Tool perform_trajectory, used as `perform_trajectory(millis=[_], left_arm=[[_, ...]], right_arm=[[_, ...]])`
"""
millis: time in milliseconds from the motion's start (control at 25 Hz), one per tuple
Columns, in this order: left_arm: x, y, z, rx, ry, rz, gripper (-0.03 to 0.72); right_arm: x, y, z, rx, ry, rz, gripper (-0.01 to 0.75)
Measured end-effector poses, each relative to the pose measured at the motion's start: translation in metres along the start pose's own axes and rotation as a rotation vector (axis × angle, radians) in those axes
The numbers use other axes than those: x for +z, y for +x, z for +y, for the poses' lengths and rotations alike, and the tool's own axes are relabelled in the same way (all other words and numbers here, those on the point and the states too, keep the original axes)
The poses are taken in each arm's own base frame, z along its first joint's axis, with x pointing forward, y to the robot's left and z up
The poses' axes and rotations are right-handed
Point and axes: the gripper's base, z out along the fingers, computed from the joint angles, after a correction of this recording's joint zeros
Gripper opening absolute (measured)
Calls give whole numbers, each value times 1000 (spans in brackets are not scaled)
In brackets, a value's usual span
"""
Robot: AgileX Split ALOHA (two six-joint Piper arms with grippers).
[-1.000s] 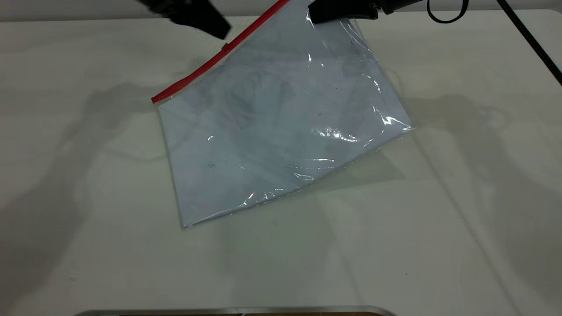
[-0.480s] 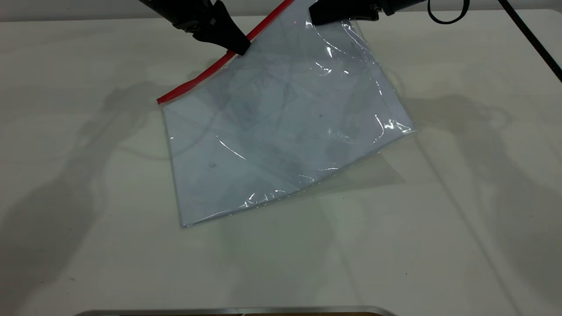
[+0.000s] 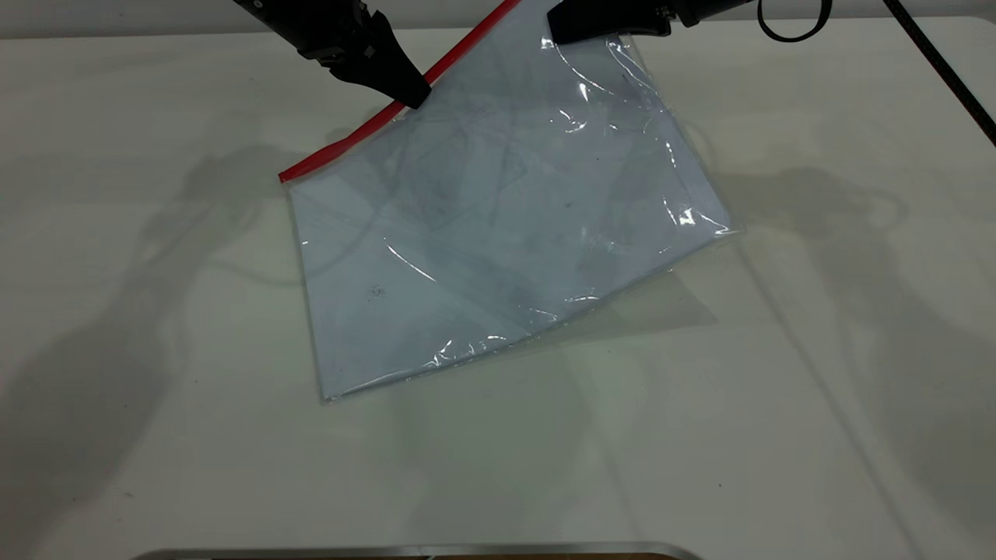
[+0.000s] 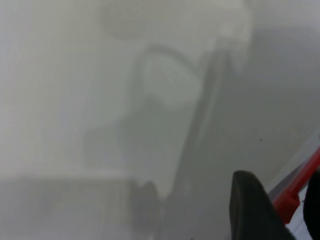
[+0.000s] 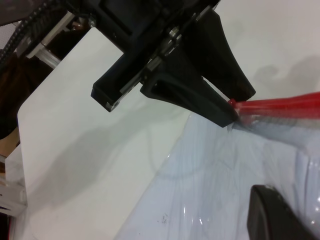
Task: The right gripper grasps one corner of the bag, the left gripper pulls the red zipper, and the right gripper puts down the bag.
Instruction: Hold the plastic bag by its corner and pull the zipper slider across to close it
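The bag (image 3: pixel 498 233), a clear pouch with white paper inside, slopes up from the table toward the back. My right gripper (image 3: pixel 554 33) is shut on its raised corner (image 3: pixel 537 17), beside the upper end of the red zipper (image 3: pixel 342 140). Only one right finger (image 5: pixel 280 215) shows in the right wrist view, lying against the plastic. My left gripper (image 3: pixel 416 97) is closing on the zipper's red slider tab (image 4: pixel 287 202), partway along the strip. The right wrist view shows the left gripper (image 5: pixel 232 107) closing on the red zipper (image 5: pixel 280 106).
The white table (image 3: pixel 817 389) stretches wide on all sides of the bag. A black cable loop (image 3: pixel 794 27) and a straight black line (image 3: pixel 941 74) trail at the back right. A metal edge (image 3: pixel 420 551) runs along the front.
My left gripper came down from beside the zipper onto the slider tab, then shifted slightly down the strip, and is now closing. The bag's surface rippled; the right gripper held still.
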Motion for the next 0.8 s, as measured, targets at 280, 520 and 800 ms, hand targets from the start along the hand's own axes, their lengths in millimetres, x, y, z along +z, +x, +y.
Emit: perform_trajectory(millis=[280,520,800], left_arm=[[1,0,0,-5,4,-6,157],[1,0,1,1,-8,-9,57],[2,6,4,34,-30,43,57]], right_arm=[[0,0,0,2,0,-2,34],[0,-1,0,5,-2,-7,34],[0,-1,0,9,-3,-14,34]])
